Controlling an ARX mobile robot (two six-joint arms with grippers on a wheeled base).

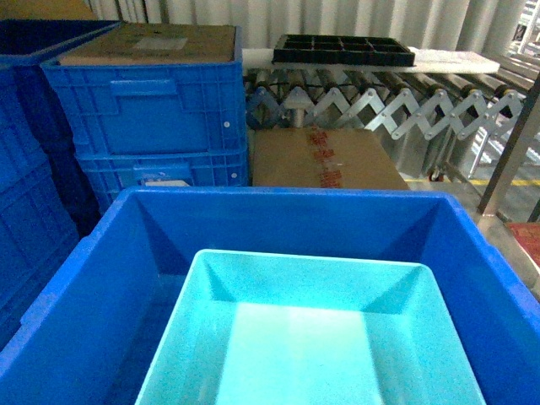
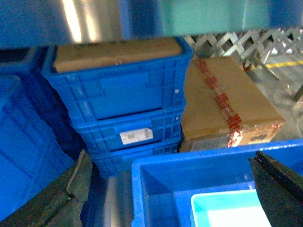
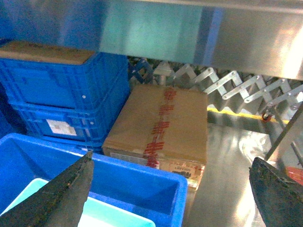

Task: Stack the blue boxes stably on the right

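Right now the turquoise bin (image 1: 312,337) sits nested inside the big blue crate (image 1: 84,287), walls keeping it steady. Both my left tool (image 2: 170,189) and right tool (image 3: 173,189) gape wide, holding nothing.

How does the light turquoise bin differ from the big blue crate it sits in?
The turquoise bin is pale cyan; the blue crate around it is deep blue. The bin is narrower and sits inside the crate, leaving a gap on its left side. The bin's rim lies below the crate's rim. Both are open-topped, rectangular, with nothing visible inside the bin. Both grippers are open, holding neither.
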